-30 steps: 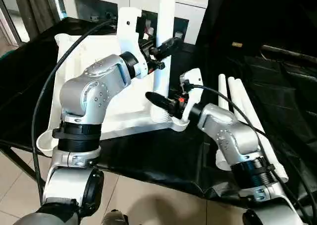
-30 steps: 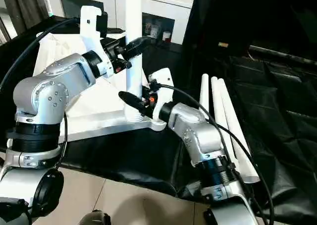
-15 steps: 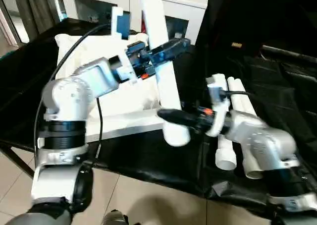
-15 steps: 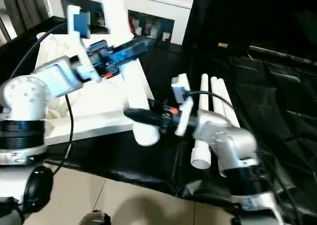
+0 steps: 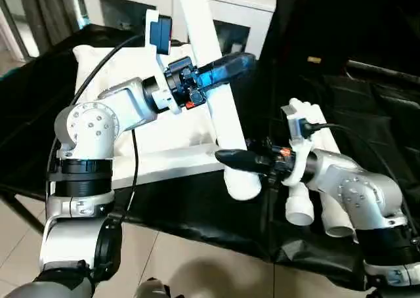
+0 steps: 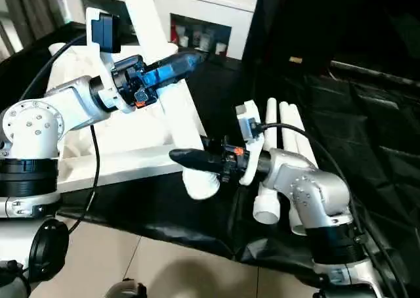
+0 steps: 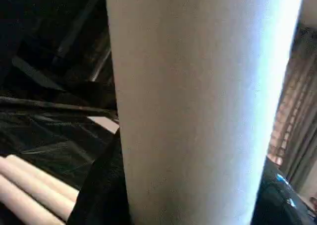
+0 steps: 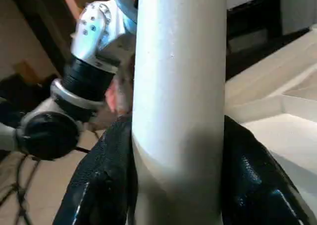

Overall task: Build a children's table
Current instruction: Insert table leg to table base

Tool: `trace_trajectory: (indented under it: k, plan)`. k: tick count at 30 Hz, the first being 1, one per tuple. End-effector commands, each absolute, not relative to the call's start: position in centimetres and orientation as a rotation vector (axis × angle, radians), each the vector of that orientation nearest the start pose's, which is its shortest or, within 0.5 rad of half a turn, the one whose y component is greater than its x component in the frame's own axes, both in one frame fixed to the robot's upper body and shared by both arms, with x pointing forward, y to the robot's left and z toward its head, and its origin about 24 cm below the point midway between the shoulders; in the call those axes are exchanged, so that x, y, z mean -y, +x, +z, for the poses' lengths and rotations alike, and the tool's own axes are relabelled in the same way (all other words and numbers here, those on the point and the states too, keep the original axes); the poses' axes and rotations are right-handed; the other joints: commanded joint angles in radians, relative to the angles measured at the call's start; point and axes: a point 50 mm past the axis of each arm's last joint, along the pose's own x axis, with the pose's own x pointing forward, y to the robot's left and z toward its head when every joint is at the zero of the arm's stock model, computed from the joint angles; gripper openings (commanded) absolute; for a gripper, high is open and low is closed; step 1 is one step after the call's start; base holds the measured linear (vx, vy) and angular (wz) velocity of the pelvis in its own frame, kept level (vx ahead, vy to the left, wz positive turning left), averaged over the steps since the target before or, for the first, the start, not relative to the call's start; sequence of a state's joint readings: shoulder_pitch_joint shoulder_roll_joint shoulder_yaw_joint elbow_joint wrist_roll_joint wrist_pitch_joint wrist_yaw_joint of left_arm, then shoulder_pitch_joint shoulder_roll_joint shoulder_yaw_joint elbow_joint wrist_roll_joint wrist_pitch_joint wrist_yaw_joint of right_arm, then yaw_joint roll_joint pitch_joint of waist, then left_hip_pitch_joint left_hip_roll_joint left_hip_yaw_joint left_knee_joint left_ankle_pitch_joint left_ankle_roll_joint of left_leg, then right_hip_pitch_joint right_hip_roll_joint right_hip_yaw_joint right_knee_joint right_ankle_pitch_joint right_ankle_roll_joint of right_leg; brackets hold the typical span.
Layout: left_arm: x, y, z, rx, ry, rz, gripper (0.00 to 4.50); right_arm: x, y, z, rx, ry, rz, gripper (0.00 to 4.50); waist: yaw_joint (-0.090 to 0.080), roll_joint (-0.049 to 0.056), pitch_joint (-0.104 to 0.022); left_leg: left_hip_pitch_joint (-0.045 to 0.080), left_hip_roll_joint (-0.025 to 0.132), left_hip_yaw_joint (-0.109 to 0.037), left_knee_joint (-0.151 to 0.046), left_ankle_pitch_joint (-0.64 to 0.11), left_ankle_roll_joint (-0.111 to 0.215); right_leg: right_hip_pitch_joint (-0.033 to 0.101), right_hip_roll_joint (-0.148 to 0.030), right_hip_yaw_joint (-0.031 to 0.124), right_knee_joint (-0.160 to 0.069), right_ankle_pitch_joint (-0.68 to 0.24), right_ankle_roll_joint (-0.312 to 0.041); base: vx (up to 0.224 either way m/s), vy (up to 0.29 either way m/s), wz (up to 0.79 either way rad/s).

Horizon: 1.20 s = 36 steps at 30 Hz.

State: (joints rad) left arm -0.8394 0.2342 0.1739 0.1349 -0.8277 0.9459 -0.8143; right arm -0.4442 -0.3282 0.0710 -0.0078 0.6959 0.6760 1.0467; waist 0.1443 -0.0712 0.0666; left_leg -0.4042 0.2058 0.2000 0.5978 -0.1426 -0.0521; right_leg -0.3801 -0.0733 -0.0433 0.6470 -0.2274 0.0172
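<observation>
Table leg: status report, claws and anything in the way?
Both claws, left and right, clamp the tilted leg. Its lower end hangs past the tabletop edge. Spare legs lie right.

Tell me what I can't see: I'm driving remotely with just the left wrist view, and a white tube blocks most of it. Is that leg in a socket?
Observer: No. The leg is tilted, and its lower end hangs past the tabletop's front edge, over the black cloth.
Operator: Who holds it?
Observer: Both. The left gripper clasps it higher up, and the right gripper clasps it near the lower end.
Operator: Where are the spare legs?
Observer: Three legs lie side by side on the cloth behind the right arm.
</observation>
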Motion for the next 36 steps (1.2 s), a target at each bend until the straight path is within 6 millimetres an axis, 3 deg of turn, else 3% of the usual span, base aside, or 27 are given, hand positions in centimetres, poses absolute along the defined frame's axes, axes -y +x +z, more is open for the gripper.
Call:
trace_trajectory:
  k: [1, 6, 13, 16, 18, 19, 22, 31, 32, 36]
  plan:
    - [-9.9, 33.5, 22.9, -0.022, -0.440, -1.181, 1.77, 10.1, 28.4, 13.5, -0.118, 0.303, 1.369, 2.47, 0.001, 0.019, -0.079, 0.040, 0.028, -0.021, -0.071, -0.193, -0.082, 0.033, -0.064, 0.033, -0.074, -0.026, -0.196, 0.000, 0.000, 0.00]
    - [-8.3, 33.9, 23.6, -0.026, -0.240, -1.034, 1.75, 8.4, 29.9, 12.2, -0.144, 0.173, 1.161, 2.67, -0.005, 0.021, -0.080, 0.044, 0.029, -0.022, -0.072, -0.194, -0.109, 0.029, -0.064, 0.033, -0.072, -0.026, -0.177, 0.000, 0.000, 0.00]
    - [-7.5, 34.3, 23.0, -0.040, -0.034, -0.925, 1.75, 7.3, 31.4, 11.5, -0.160, 0.117, 1.002, 2.67, -0.009, 0.020, -0.080, 0.041, 0.026, -0.021, -0.070, -0.171, -0.102, 0.032, -0.061, 0.035, -0.070, 0.010, -0.167, 0.000, 0.000, 0.00]
    - [-7.7, 34.4, 22.8, -0.036, 0.067, -0.878, 1.74, 7.0, 31.8, 11.4, -0.160, 0.144, 0.955, 2.33, -0.012, 0.023, -0.080, 0.042, 0.026, -0.021, -0.071, -0.173, -0.101, 0.030, -0.059, 0.035, -0.068, 0.016, -0.158, 0.000, 0.000, 0.00]
    - [-7.8, 34.5, 22.7, -0.039, 0.066, -0.863, 1.74, 6.9, 31.8, 11.5, -0.158, 0.146, 0.956, 2.27, -0.011, 0.024, -0.081, 0.044, 0.026, -0.020, -0.070, -0.179, -0.107, 0.030, -0.059, 0.034, -0.067, 0.020, -0.162, 0.000, 0.000, 0.00]
    - [-7.8, 34.5, 22.7, -0.040, 0.071, -0.855, 1.74, 6.8, 31.8, 11.5, -0.156, 0.146, 0.958, 2.14, -0.010, 0.017, -0.080, 0.043, 0.026, -0.019, -0.071, -0.184, -0.107, 0.031, -0.059, 0.034, -0.068, 0.016, -0.164, 0.000, 0.000, 0.00]
    - [-8.0, 34.6, 22.6, -0.038, 0.069, -0.835, 1.74, 6.6, 31.7, 11.5, -0.149, 0.148, 0.984, 1.94, -0.009, 0.021, -0.079, 0.042, 0.026, -0.020, -0.072, -0.188, -0.107, 0.031, -0.060, 0.035, -0.068, 0.011, -0.164, 0.000, 0.000, 0.00]
    - [-9.3, 35.3, 22.4, -0.030, 0.019, -0.780, 1.74, 6.8, 30.0, 12.3, -0.121, 0.224, 1.216, 1.89, -0.006, 0.016, -0.080, 0.040, 0.025, -0.018, -0.068, -0.167, -0.088, 0.034, -0.060, 0.035, -0.067, 0.032, -0.168, 0.000, 0.000, 0.00]
    - [-9.4, 35.2, 22.4, -0.039, -0.031, -0.828, 2.30, 7.0, 29.8, 12.4, -0.118, 0.234, 1.245, 1.89, -0.005, 0.015, -0.080, 0.040, 0.024, -0.018, -0.068, -0.167, -0.085, 0.035, -0.060, 0.035, -0.068, 0.032, -0.170, 0.000, 0.000, 0.00]
    - [-10.2, 34.8, 22.9, -0.052, -0.166, -0.960, 2.64, 8.1, 28.9, 13.1, -0.108, 0.278, 1.351, 1.88, -0.006, 0.013, -0.080, 0.035, 0.020, -0.018, -0.066, -0.162, -0.057, 0.041, -0.059, 0.034, -0.067, 0.035, -0.186, 0.000, 0.000, 0.00]
